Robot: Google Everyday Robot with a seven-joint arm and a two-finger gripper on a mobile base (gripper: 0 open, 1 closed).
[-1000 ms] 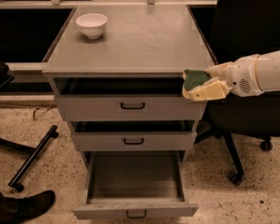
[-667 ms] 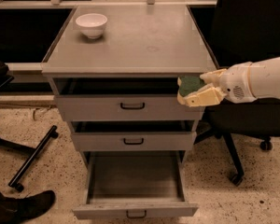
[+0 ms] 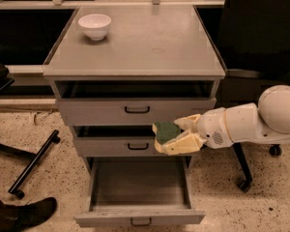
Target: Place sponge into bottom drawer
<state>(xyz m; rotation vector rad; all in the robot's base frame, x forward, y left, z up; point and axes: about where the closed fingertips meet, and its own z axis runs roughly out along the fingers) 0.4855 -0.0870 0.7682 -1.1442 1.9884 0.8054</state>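
My gripper [image 3: 173, 135] reaches in from the right on a white arm and is shut on the sponge [image 3: 167, 131], whose dark green side faces up between the cream fingers [image 3: 181, 144]. It hangs in front of the right part of the middle drawer [image 3: 125, 146], above the rear right of the bottom drawer [image 3: 137, 187]. The bottom drawer is pulled far out, with a bare grey floor and a black loop handle on its front.
A white bowl [image 3: 94, 26] sits at the back left of the cabinet top [image 3: 145, 42]. The top drawer [image 3: 135, 109] stands slightly open. A black office chair [image 3: 261, 37] is at the right. A black bar [image 3: 34, 163] and a shoe [image 3: 19, 214] lie on the floor at the left.
My gripper has carried the sponge down and to the left, from beside the top drawer's right end to in front of the middle drawer, above the open bottom drawer.
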